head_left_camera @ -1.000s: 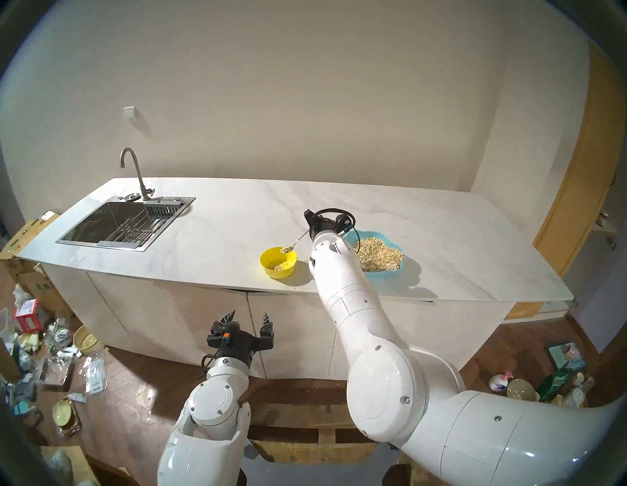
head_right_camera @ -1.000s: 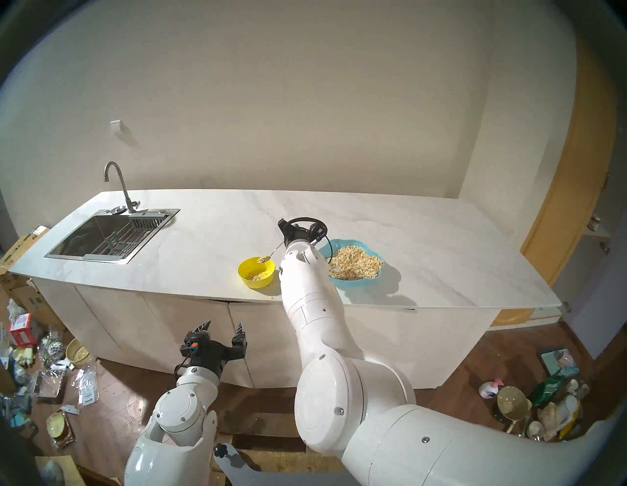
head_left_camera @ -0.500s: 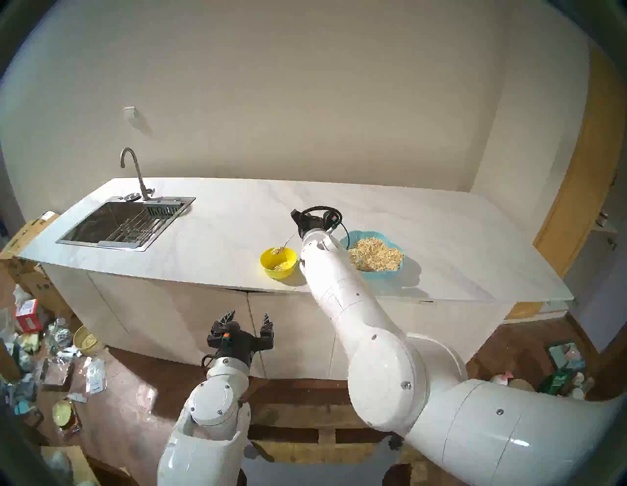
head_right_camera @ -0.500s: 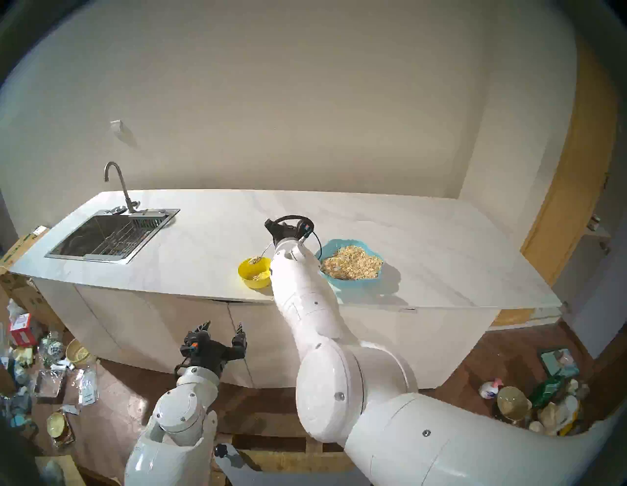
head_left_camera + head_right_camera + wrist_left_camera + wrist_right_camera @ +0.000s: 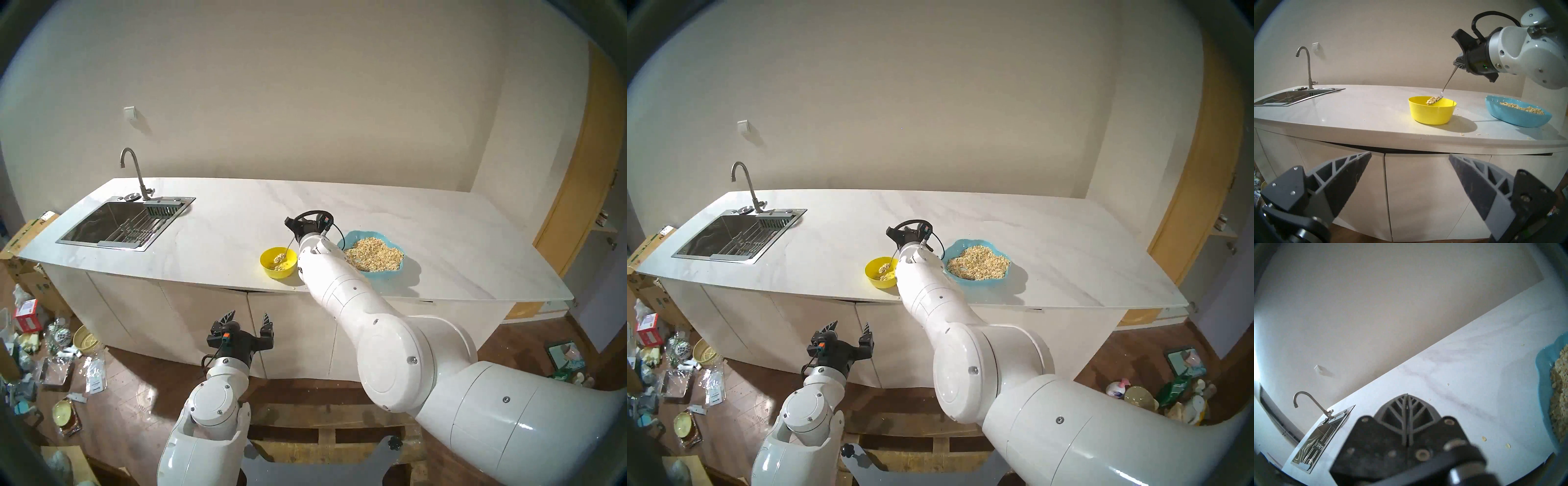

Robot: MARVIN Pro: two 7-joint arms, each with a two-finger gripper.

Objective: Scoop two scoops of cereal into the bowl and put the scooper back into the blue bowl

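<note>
Bowls: 2 — yellow bowl [image 5: 1432, 112], blue bowl [image 5: 1515, 115]; 1 spoon [image 5: 1446, 86] clamped in right gripper [image 5: 1457, 65] jaws, left gripper [image 5: 1409, 162] jaws wide, empty.

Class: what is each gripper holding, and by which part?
The right gripper holds the slim silver metal spoon by its handle's top end. The left gripper is open, holding nothing.

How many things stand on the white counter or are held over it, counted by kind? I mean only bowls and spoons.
Bowls: 2, the yellow bowl and the blue bowl, both holding cereal.
Spoons: 1, the spoon, held by the right hand over the yellow bowl.
Total: 3.
</note>
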